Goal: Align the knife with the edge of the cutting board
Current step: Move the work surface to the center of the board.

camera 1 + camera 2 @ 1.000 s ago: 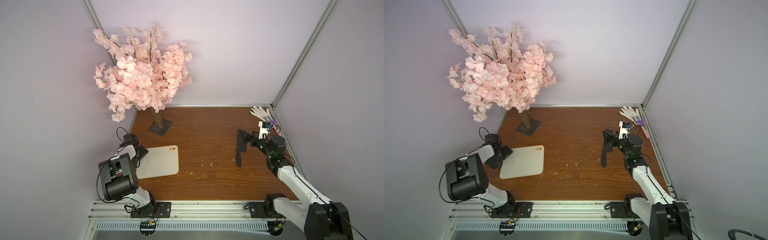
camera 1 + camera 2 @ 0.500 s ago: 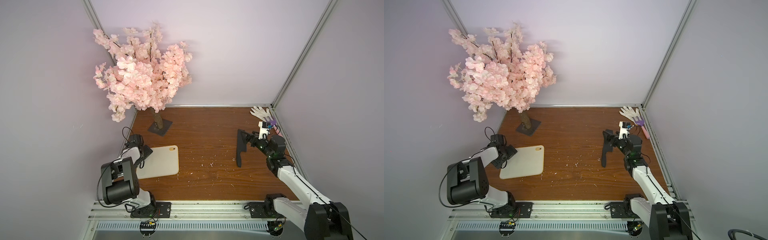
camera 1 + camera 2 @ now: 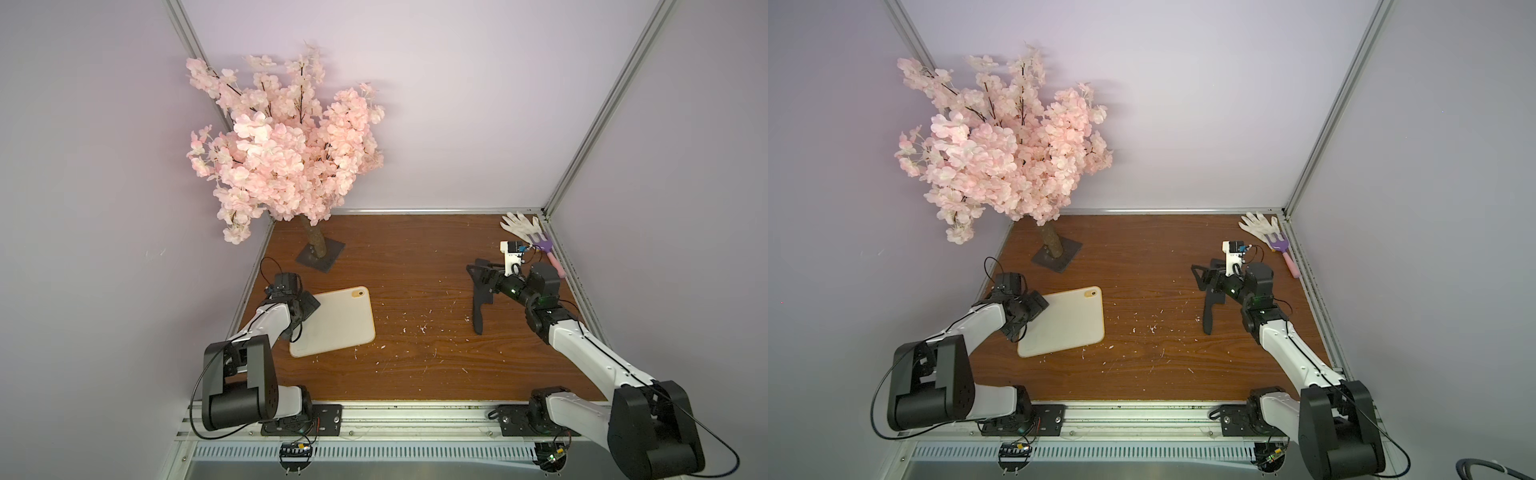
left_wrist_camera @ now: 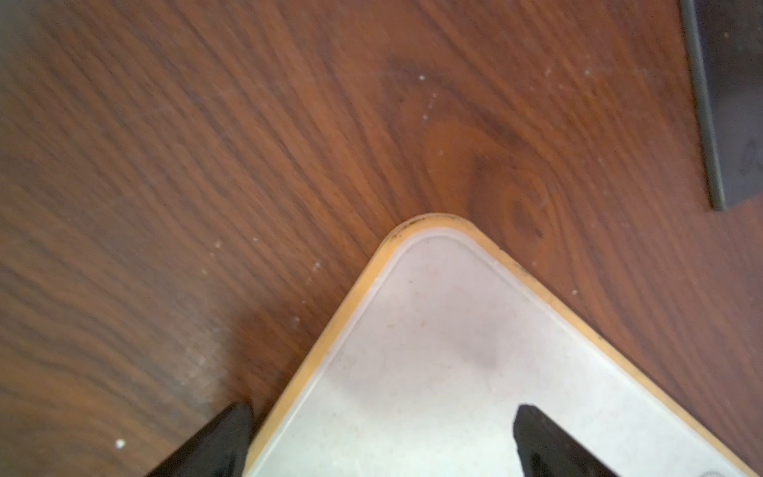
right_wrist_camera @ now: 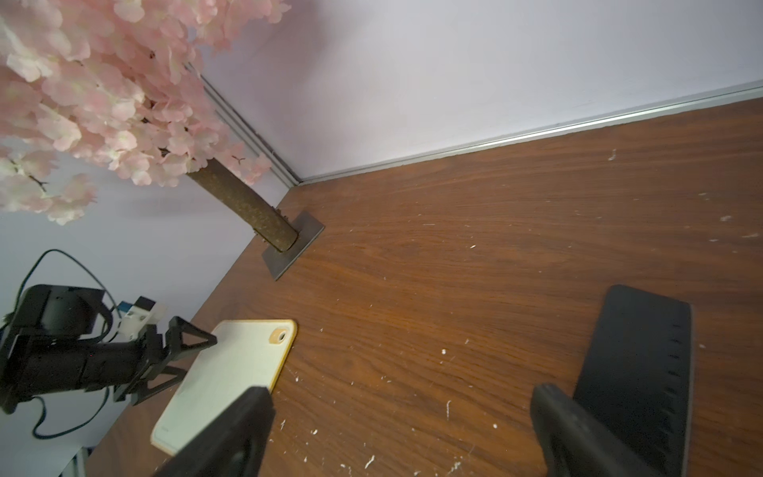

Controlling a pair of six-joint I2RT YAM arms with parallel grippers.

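The cream-white cutting board (image 3: pixel 336 324) (image 3: pixel 1067 322) lies flat at the left of the wooden table, its oval hole at the far right corner. My left gripper (image 3: pixel 309 305) (image 4: pixel 382 417) hovers open over the board's far left corner (image 4: pixel 454 351); one fingertip is over the wood and the other over the board. The black knife (image 3: pixel 480 307) (image 3: pixel 1208 311) lies at the right, blade away from me. My right gripper (image 3: pixel 482 276) (image 5: pixel 400 396) stands open high above the blade (image 5: pixel 636 363), which lies beside one finger, outside the gap.
A pink blossom tree on a dark square base (image 3: pixel 321 257) (image 4: pixel 735 103) stands at the back left, close to the board. A white glove (image 3: pixel 521 224) and a purple-pink toy rake (image 3: pixel 544 245) lie in the back right corner. White crumbs dot the wood.
My left arm has moved right, staying at the board's far left corner. The board has slid to the right and the right arm has shifted a little; the knife has not moved.
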